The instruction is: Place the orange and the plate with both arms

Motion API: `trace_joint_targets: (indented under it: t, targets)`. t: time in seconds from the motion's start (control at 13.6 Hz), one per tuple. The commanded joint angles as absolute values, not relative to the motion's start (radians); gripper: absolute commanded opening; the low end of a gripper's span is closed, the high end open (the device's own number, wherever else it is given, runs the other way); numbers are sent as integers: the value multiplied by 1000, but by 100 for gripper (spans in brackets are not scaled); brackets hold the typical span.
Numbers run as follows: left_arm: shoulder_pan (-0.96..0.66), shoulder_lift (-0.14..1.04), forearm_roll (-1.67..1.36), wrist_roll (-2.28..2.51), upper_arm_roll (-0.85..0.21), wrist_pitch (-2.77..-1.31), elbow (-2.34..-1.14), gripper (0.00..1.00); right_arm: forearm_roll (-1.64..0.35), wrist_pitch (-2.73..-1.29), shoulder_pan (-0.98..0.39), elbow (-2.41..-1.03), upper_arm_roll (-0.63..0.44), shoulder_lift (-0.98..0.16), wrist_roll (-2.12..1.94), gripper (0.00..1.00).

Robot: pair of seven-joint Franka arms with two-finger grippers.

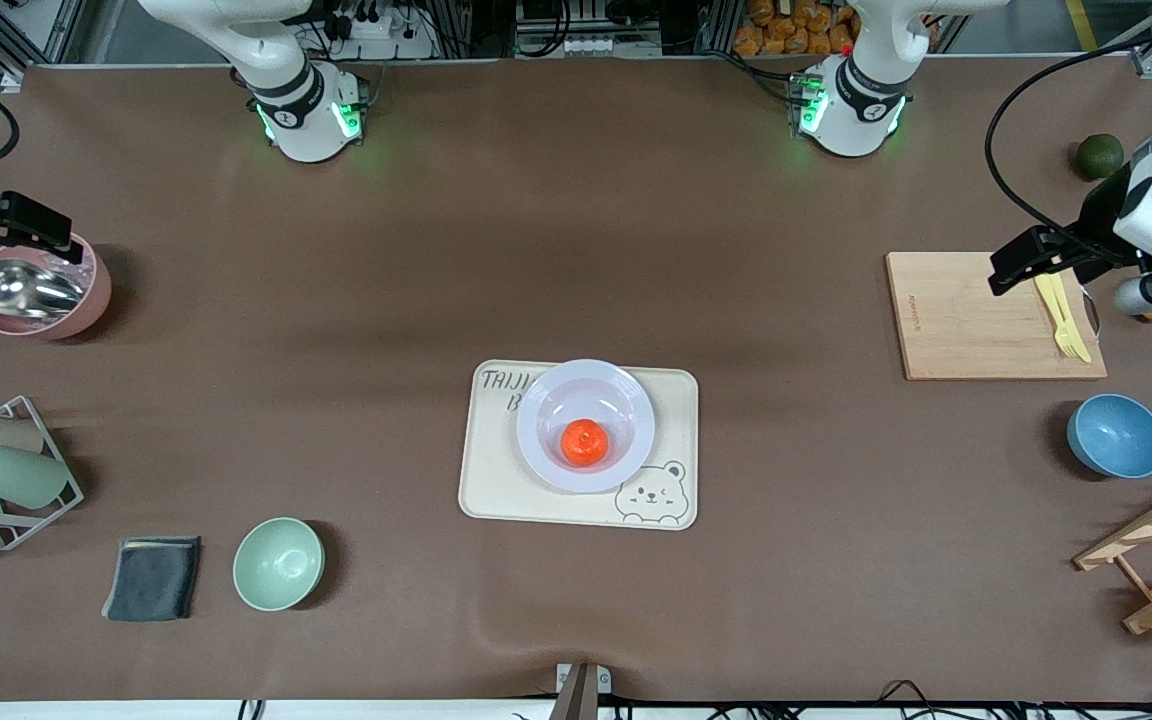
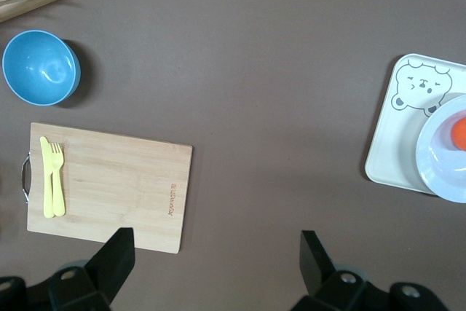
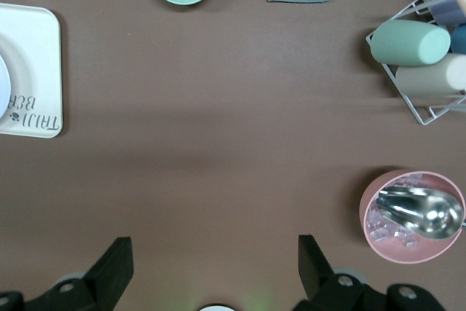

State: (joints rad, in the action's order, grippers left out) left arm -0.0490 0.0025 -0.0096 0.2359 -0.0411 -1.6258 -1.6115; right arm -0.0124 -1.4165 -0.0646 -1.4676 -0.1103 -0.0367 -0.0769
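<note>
Item: orange [image 1: 584, 442], in the sunken centre of the plate [image 1: 546, 440]. The plate sits on my cream tray [image 1: 496, 490], mid-worktop, toward the front camera's edge.

Item: my left tool [image 2: 215, 260], fingers spread wide, holding nothing, up over the cutting board [image 1: 956, 320] at the left arm's end; orange well apart from it.

Item: my right tool [image 3: 211, 264], fingers spread wide and holding nothing, over the pink bowl [image 1: 86, 300] at the right arm's end; equally well apart.
</note>
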Motion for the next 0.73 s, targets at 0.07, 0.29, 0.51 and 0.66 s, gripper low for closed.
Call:
trace_joint_targets:
  t: [0.07, 0.29, 0.51, 0.66]
  targets:
    - [-41, 5, 7, 215, -38, -1591, -1592, 100, 15, -1414, -55, -1502, -89, -12, -40, 100]
    - [-43, 5, 43, 213, -44, -1557, -1575, 100, 34, -1416, -55, -1502, -89, -14, -40, 100]
    - [-38, 5, 34, 212, -38, -1533, -1551, 100, 37, -1419, -61, -1494, -89, -12, -40, 100]
    - [-41, 17, 41, 218, -40, -1496, -1523, 100, 35, -1408, -63, -1496, -87, 9, -40, 100]
